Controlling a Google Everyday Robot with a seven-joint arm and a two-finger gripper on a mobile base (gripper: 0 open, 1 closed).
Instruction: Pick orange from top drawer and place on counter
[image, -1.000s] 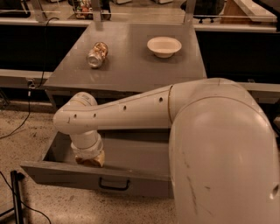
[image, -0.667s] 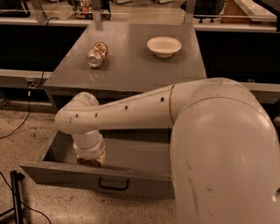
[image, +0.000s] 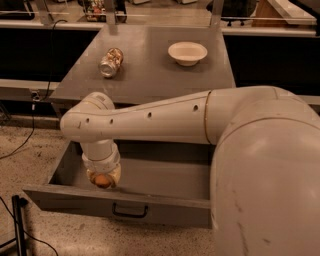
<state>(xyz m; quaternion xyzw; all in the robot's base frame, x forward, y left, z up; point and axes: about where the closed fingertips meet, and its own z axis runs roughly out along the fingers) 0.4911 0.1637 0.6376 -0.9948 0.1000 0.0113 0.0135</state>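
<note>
The top drawer (image: 170, 201) stands pulled out below the counter (image: 150, 75), with its dark handle (image: 129, 212) at the front. My arm reaches down into the drawer's left part. The gripper (image: 102, 179) hangs just behind the front panel, shut on the orange (image: 101, 181), a small round fruit showing between the pale finger ends. The orange sits at about the height of the drawer's rim. My wrist hides the upper part of the gripper.
On the counter a silvery-gold can (image: 111, 62) lies on its side at the back left, and a white bowl (image: 187, 52) stands at the back right. A long pale ledge (image: 20, 90) with dark panels runs behind. Speckled floor lies around the drawer.
The arm's elbow and wrist have shifted slightly to the right and up, the gripper staying over the drawer's left part with the orange in it.
</note>
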